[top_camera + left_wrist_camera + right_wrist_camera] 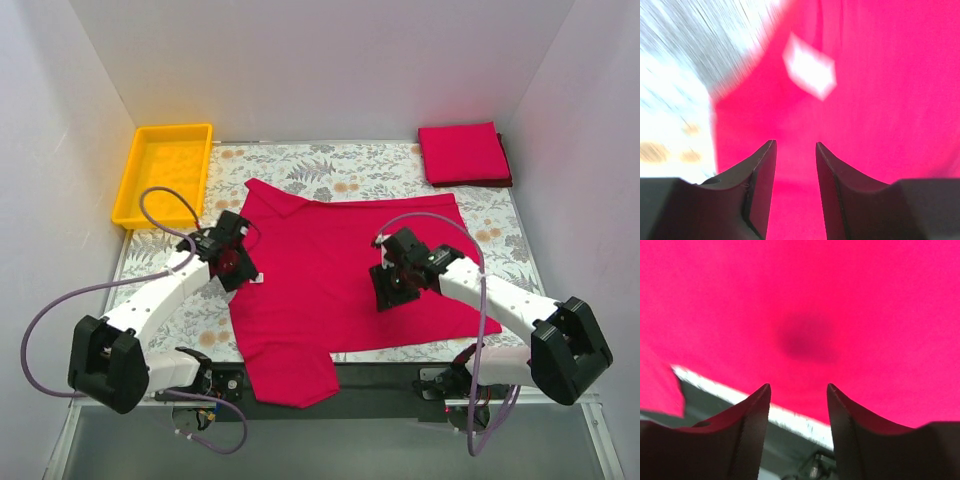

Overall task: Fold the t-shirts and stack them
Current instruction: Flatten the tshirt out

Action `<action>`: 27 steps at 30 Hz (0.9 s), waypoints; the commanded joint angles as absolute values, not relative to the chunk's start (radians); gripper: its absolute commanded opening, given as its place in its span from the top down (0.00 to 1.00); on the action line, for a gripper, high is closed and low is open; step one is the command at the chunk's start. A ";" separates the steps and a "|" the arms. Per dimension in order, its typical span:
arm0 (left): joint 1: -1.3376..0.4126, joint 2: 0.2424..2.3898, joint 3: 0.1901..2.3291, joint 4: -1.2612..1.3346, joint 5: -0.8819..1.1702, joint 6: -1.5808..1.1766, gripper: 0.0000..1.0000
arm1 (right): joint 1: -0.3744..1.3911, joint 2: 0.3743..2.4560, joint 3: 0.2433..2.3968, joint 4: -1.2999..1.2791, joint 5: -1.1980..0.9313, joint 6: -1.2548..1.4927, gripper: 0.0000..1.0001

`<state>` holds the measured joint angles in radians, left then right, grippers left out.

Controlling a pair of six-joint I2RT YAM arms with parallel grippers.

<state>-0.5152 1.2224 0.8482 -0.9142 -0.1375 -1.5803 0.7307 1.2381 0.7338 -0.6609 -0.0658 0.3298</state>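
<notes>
1. Lying flat mid-table, one red t-shirt [340, 290] is spread open on the flowered table [330, 165]. A flap of it hangs over the near edge.
2. A second t-shirt, already folded [463, 153], sits square in the far right corner, almost touching the spread one. A yellow tray [127, 190] sits far left.
3. The left gripper [238, 262] hovers at the spread shirt's left edge with its fingers apart and nothing between them. Its wrist view shows a blurred white patch [809, 70] on the cloth, probably the tag.
4. The right gripper [392, 290] is over the shirt's right-middle, also open-handed and empty. Whether its tips touch the fabric I cannot tell.
5. Handling, as I judge it:
   - The cloth is light and limp with no stiffness. It will sag, drag and wrinkle if lifted from one point only.
   - It is not fragile, and it is not slippery once pinched.
6. Best hold: pinch a hem or edge at two spread points, one per arm, keeping the layers together.
</notes>
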 commanded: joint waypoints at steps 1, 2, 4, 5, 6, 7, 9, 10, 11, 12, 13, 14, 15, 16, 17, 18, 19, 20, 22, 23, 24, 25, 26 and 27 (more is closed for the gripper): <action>-0.312 1.261 0.897 -0.834 -0.261 -1.409 0.65 | 0.617 1.269 0.871 -0.593 -0.052 0.230 0.47; -0.281 1.276 0.902 -0.812 -0.265 -1.390 0.65 | 0.591 1.284 0.879 -0.568 -0.076 0.227 0.50; -0.212 1.336 0.907 -0.766 -0.252 -1.355 0.67 | 0.542 1.302 0.906 -0.502 -0.132 0.218 0.59; -0.197 1.350 0.904 -0.752 -0.250 -1.347 0.68 | 0.535 1.319 0.913 -0.482 -0.130 0.215 0.62; -0.177 1.371 0.899 -0.733 -0.250 -1.341 0.70 | 0.531 1.328 0.916 -0.456 -0.130 0.212 0.66; -0.170 1.379 0.891 -0.691 -0.250 -1.333 0.71 | 0.522 1.338 0.916 -0.433 -0.143 0.209 0.70; -0.169 1.393 0.879 -0.657 -0.233 -1.315 0.73 | 0.514 1.376 0.914 -0.382 -0.155 0.199 0.71; -0.169 1.403 0.876 -0.632 -0.219 -1.310 0.73 | 0.509 1.393 0.914 -0.371 -0.166 0.196 0.72; -0.169 1.407 0.874 -0.623 -0.184 -1.302 0.73 | 0.508 1.420 0.914 -0.351 -0.169 0.195 0.72; -0.169 1.408 0.873 -0.603 -0.170 -1.299 0.72 | 0.506 1.431 0.911 -0.342 -0.176 0.190 0.72; -0.169 1.407 0.871 -0.591 -0.154 -1.296 0.69 | 0.503 1.442 0.907 -0.328 -0.179 0.189 0.72; -0.169 1.405 0.864 -0.580 -0.126 -1.284 0.68 | 0.502 1.459 0.893 -0.309 -0.181 0.189 0.72; -0.170 1.402 0.861 -0.563 -0.115 -1.279 0.67 | 0.502 1.466 0.885 -0.299 -0.183 0.187 0.72; -0.172 1.402 0.856 -0.557 -0.110 -1.275 0.65 | 0.497 1.473 0.879 -0.292 -0.184 0.187 0.72; -0.175 1.402 0.853 -0.551 -0.104 -1.269 0.64 | 0.494 1.480 0.862 -0.284 -0.184 0.189 0.72; -0.178 1.407 0.850 -0.546 -0.103 -1.264 0.63 | 0.492 1.485 0.853 -0.269 -0.184 0.189 0.72; -0.179 1.413 0.845 -0.545 -0.104 -1.262 0.63 | 0.488 1.489 0.845 -0.262 -0.189 0.192 0.72; -0.181 1.430 0.842 -0.543 -0.101 -1.262 0.62 | 0.483 1.491 0.838 -0.255 -0.192 0.192 0.72; -0.190 1.445 0.842 -0.545 -0.106 -1.261 0.63 | 0.479 1.494 0.816 -0.238 -0.199 0.193 0.72; -0.193 1.456 0.841 -0.543 -0.110 -1.261 0.62 | 0.477 1.494 0.810 -0.235 -0.202 0.195 0.72; -0.202 1.460 0.841 -0.543 -0.115 -1.265 0.63 | 0.477 1.493 0.799 -0.232 -0.206 0.196 0.72; -0.207 1.466 0.841 -0.543 -0.120 -1.267 0.62 | 0.474 1.490 0.795 -0.227 -0.207 0.195 0.72; -0.212 1.470 0.842 -0.540 -0.123 -1.270 0.62 | 0.472 1.489 0.790 -0.222 -0.209 0.195 0.72; -0.227 1.479 0.844 -0.540 -0.129 -1.272 0.63 | 0.472 1.488 0.785 -0.219 -0.209 0.196 0.72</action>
<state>-0.1997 1.4723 0.8467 -0.5610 -0.1196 -1.2789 0.4778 1.4895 0.7998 -0.2737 -0.1867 0.2050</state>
